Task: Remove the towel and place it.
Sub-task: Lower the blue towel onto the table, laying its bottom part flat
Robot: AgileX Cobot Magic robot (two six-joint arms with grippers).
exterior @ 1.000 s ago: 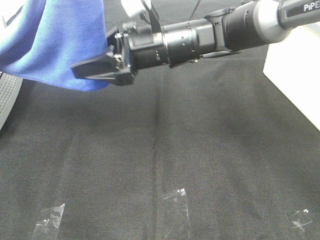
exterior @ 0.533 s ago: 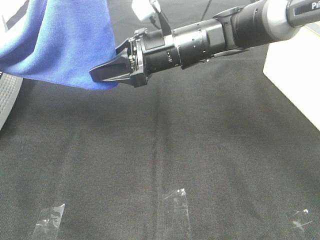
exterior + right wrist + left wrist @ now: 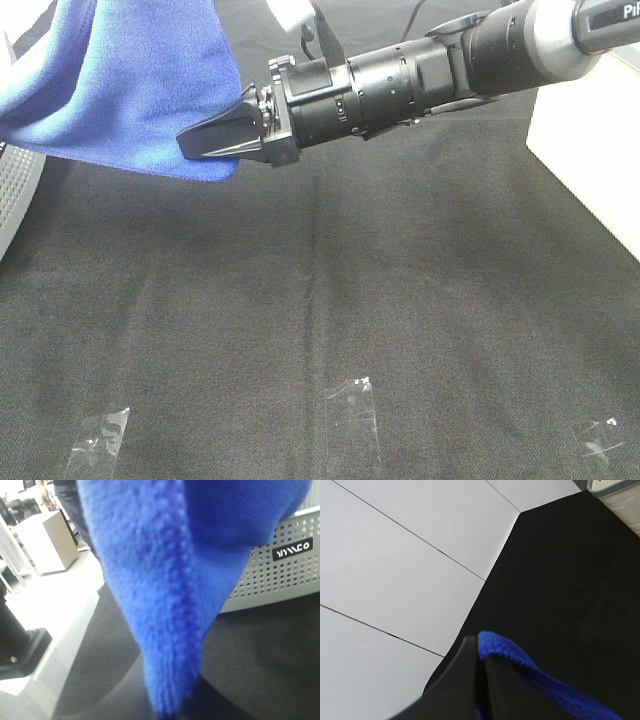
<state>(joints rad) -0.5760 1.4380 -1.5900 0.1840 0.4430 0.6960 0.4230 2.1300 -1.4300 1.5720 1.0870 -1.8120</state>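
Black tabletop (image 3: 420,300) below; towel (image 3: 130,80) hangs above, left jaws pinching its edge, right jaws clamped on its corner.

My right gripper (image 3: 192,142) now sits further toward the right of the high view than a second ago, pulled back along my arm's line. My wrist is rolled differently, so the block behind my fingers shows another face. My fingers, which looked parted then, now lie together as one dark wedge on the lower hem of the towel (image 3: 130,80). Against half a second ago I am at about the same height. The towel's lower corner comes with me, reaching further right, and its right edge bulges out above my fingers.
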